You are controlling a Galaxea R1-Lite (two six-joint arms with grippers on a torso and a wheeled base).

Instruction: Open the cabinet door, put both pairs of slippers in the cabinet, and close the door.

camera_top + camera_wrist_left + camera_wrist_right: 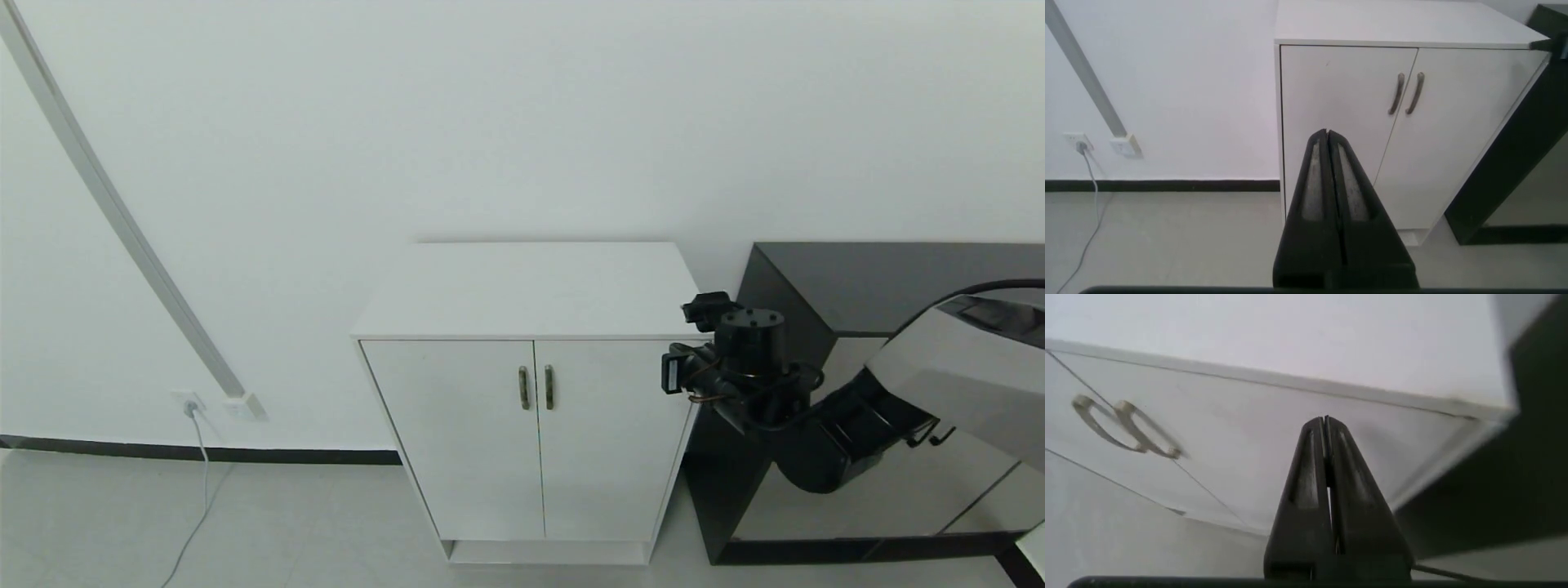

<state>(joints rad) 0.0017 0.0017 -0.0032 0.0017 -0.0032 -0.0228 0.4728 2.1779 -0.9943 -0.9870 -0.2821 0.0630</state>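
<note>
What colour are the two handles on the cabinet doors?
The handles are dull bronze-grey; the doors are white. The left wrist view shows it best.

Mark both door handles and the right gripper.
left door handle [523,388], head view, bar middle.
right door handle [549,387], head view, bar middle.
right gripper [1325,423], right wrist view, between shut fingertips.

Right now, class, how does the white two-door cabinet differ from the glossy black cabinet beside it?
The white two-door cabinet is matt and pale; the glossy black cabinet is dark and reflective. The white cabinet carries two metal handles at its middle; the black cabinet's front shows none. Both stand on the floor against the wall.
</note>
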